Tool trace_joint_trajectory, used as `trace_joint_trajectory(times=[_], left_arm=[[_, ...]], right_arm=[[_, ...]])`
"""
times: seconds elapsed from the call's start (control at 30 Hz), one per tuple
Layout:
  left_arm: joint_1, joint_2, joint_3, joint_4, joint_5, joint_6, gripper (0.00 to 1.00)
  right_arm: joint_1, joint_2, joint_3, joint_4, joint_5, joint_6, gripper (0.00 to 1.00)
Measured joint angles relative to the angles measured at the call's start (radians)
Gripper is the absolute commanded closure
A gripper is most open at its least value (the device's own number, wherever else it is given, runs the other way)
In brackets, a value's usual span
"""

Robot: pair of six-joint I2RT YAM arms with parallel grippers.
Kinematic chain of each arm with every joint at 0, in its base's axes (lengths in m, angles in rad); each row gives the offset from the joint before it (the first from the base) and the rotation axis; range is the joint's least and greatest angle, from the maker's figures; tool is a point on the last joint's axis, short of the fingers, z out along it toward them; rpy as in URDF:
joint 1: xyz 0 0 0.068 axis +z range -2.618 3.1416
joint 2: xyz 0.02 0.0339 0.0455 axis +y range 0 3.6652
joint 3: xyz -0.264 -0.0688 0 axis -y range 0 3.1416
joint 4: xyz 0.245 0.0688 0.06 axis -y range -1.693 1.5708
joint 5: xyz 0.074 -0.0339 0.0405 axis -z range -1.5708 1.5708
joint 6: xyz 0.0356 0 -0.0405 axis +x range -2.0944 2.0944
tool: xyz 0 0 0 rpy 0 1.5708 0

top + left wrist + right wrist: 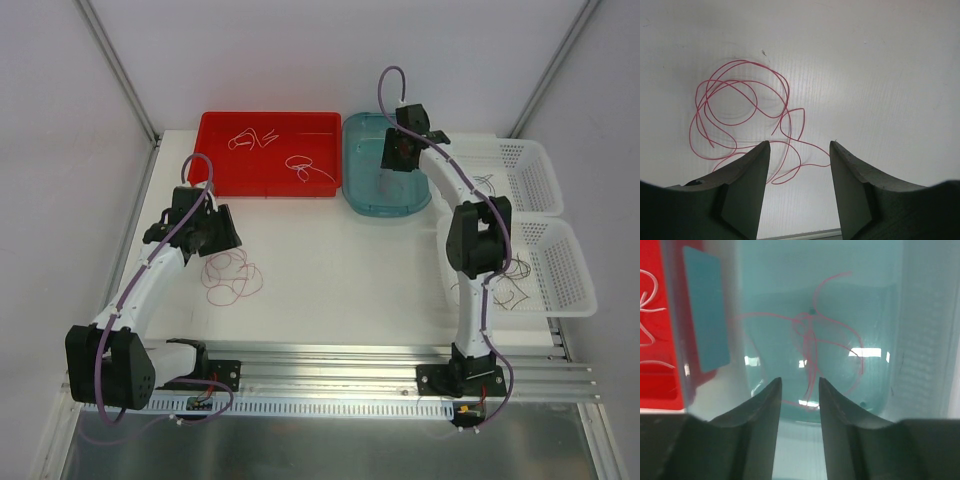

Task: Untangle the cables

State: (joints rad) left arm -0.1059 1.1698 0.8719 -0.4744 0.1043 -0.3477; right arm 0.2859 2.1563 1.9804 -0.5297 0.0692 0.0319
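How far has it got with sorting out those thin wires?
Mostly sorted, it seems: white strands lie in the red tray, dark ones in the white baskets, and a red strand in the blue bin. In hand: the right gripper hangs over that bin, jaws parted, apparently releasing the strand. Remaining: a red tangle on the table, just ahead of the open left gripper, not yet gripped.
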Motion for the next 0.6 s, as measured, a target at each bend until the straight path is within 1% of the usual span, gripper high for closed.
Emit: trace_joint_trajectory(times=[0.03,0.07,0.13,0.17,0.27,0.37,0.47,0.6], left_arm=[[0.0,0.0,0.0,0.0,0.0,0.0,0.48],[0.0,0.001,0.0,0.0,0.0,0.0,0.48],[0.0,0.002,0.0,0.0,0.0,0.0,0.48],[0.0,0.002,0.0,0.0,0.0,0.0,0.48],[0.0,0.002,0.0,0.0,0.0,0.0,0.46],[0.0,0.002,0.0,0.0,0.0,0.0,0.44],[0.0,0.002,-0.002,0.0,0.0,0.0,0.41],[0.0,0.002,-0.004,0.0,0.0,0.0,0.36]], right_arm=[[-0.006,0.016,0.002,0.001,-0.003,0.013,0.53],[-0.011,0.024,0.002,0.001,-0.005,0.024,0.42],[-0.021,0.031,0.002,-0.008,-0.007,0.043,0.32],[-0.025,0.031,0.002,-0.01,-0.009,0.047,0.24],[-0.033,0.01,-0.003,-0.009,-0.024,0.05,0.16],[-0.033,-0.063,-0.058,-0.006,-0.06,0.048,0.08],[-0.028,-0.187,-0.15,-0.009,-0.103,0.043,0.03],[-0.014,-0.373,-0.249,-0.012,-0.147,0.03,0.01]])
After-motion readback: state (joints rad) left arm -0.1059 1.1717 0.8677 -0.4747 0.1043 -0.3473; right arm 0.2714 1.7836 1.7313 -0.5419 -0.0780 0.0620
